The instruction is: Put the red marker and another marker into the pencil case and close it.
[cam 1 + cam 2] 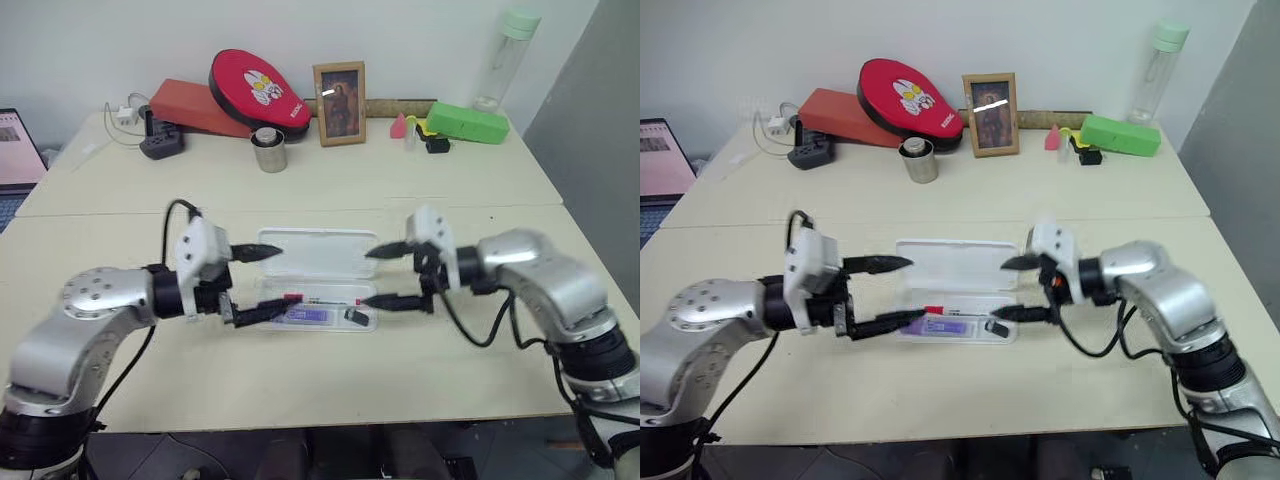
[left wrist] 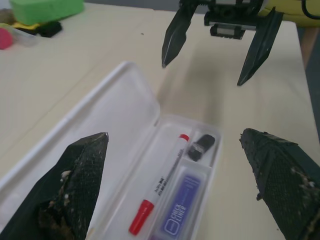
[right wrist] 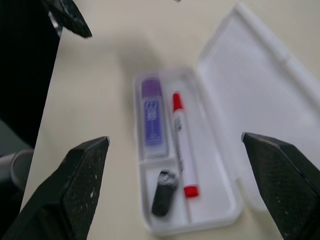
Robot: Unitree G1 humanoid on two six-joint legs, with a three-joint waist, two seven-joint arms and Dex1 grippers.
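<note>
Since both markers already lie inside the pencil case point(image 1: 318, 280), what remains, by my reading, is closing the lid. Nearest the robot, the tray half of the case sits on the table point(image 1: 300, 380) with the red marker point(image 2: 161, 190) lying lengthwise in its long compartment and the purple marker point(image 2: 181, 205) in the slot just beside it; a small dark object point(image 2: 200, 146) occupies the short end compartment. Each slot keeps its item from rolling, which is likely why they lie parallel.

At either end of the case hang the two grippers, facing each other. The left gripper point(image 1: 258, 282) has its fingers spread wide with nothing between them, and the right gripper point(image 1: 388, 275) is likewise spread and empty, above the far end of the tray. Neither touches the case.

Beyond the tray, the lid lies flat open on the table, hinged along the far long edge, so it must be swung toward the robot to shut.

Farther back stand a metal cup point(image 1: 269, 150), a framed picture point(image 1: 339, 103) and a green box point(image 1: 466, 122), well apart from the work.
</note>
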